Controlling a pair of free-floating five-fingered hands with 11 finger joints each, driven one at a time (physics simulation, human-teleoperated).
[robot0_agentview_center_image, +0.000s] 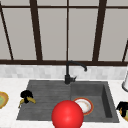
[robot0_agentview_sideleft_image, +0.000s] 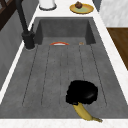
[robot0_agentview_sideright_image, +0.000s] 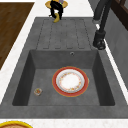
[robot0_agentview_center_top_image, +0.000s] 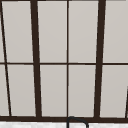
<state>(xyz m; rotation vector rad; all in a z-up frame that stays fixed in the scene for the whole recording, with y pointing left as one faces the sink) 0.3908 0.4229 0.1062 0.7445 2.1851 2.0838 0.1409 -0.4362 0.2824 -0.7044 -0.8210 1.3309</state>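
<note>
Left hand (robot0_agentview_center_image: 26, 95) curls round a banana (robot0_agentview_center_image: 29, 100) on the sink's (robot0_agentview_center_image: 45, 87) left drainboard; no lettering reads anywhere.

Red-rimmed plate (robot0_agentview_sideright_image: 70, 81) in sink basin (robot0_agentview_sideright_image: 30, 75), black faucet (robot0_agentview_center_image: 71, 71), red ball (robot0_agentview_center_image: 67, 115), window (robot0_agentview_center_top_image: 67, 60)

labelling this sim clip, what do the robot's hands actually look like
Both are plain matt black, human-shaped hands that float free, with no arm, sleeve, cable or marking. The left hand reads as a rounded black lump in the left side view; the right hand is a black shape at the front view's right edge.
</note>
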